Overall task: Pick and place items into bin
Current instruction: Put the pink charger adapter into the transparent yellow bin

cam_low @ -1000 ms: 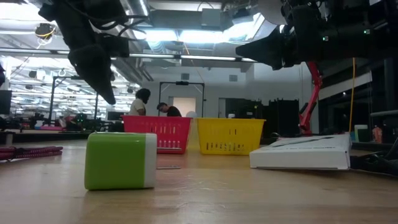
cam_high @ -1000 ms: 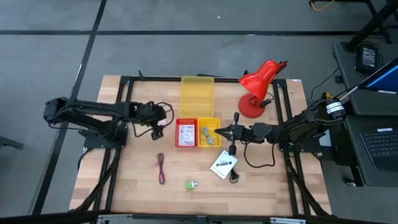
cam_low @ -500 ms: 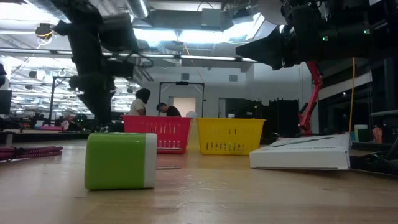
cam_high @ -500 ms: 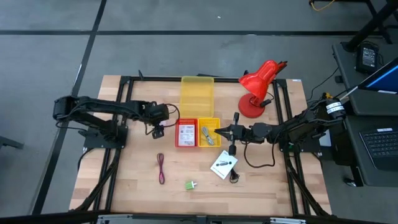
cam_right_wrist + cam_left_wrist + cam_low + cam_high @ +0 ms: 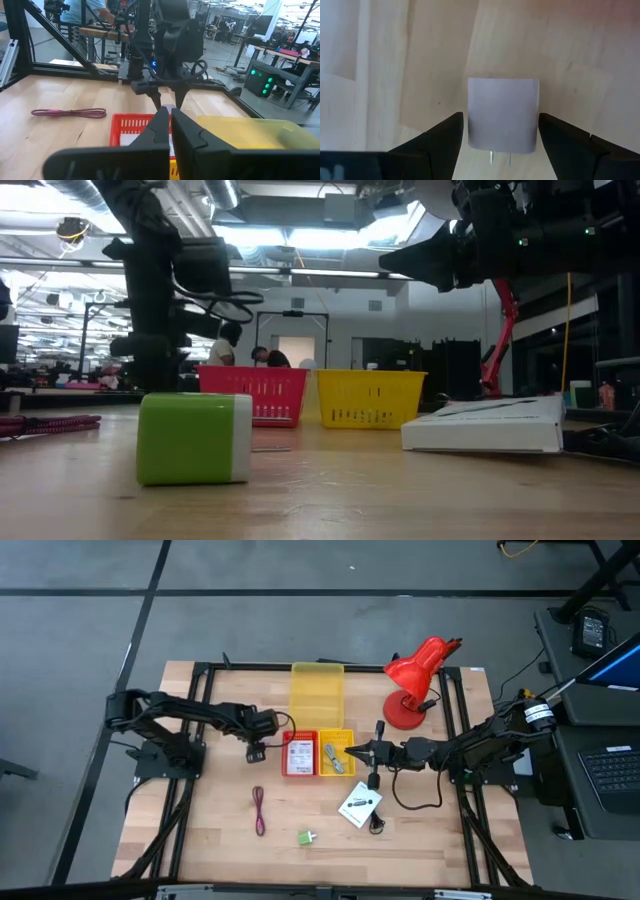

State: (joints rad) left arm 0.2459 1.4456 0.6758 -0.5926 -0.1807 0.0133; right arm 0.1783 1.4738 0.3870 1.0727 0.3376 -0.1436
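Note:
My left gripper (image 5: 254, 746) points straight down, open, over the pale pink cube (image 5: 254, 755). In the left wrist view the cube (image 5: 503, 112) lies flat on the wood, two metal prongs showing, with a dark finger close on either side. My right gripper (image 5: 349, 751) hangs shut above the small yellow bin (image 5: 337, 755). The green block (image 5: 305, 837), a white printed packet (image 5: 360, 805), the black cable (image 5: 377, 822) and a dark red cord (image 5: 259, 810) lie on the table. Another packet (image 5: 298, 754) lies in the red bin.
A large yellow bin (image 5: 316, 690) stands at the far side, behind the red bin (image 5: 299, 734) and the small yellow bin. The red desk lamp (image 5: 412, 680) stands far right. Black frame rails (image 5: 180, 810) run along both table sides. People stand in the room beyond.
My left arm has lowered toward the table top. Its gripper has swung from a slant to pointing straight down and has come down with its fingers on either side of the pink cube. The cube has stayed where it was.

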